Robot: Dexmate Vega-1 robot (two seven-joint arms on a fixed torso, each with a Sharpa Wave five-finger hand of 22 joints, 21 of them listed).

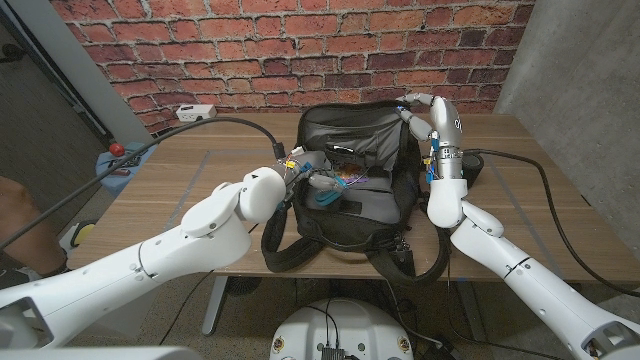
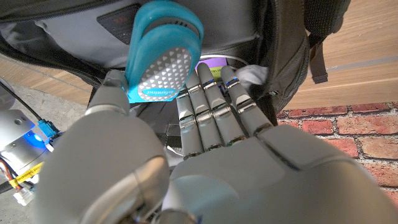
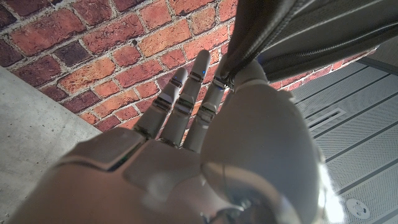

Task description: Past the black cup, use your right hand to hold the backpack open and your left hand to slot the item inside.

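Note:
The black backpack [image 1: 350,215] lies open in the middle of the wooden table [image 1: 180,190]. My right hand [image 1: 425,110] is raised at its far right corner and pinches the edge of the flap [image 3: 311,25] between thumb and fingers [image 3: 186,99], holding the mouth up. My left hand [image 1: 300,180] reaches into the opening and holds a blue item [image 1: 328,197] with a white, triangle-patterned face [image 2: 163,53] between its thumb and fingers [image 2: 211,106]. The item is just inside the bag's mouth [image 2: 292,56]. A black cup [image 1: 478,163] is partly hidden behind my right forearm.
Something purple [image 2: 211,64] and white lies deeper in the bag. A white power strip [image 1: 197,112] sits at the table's back left, with a thick black cable [image 1: 230,122] running towards the bag. Another cable [image 1: 545,175] crosses the right side. A brick wall stands behind.

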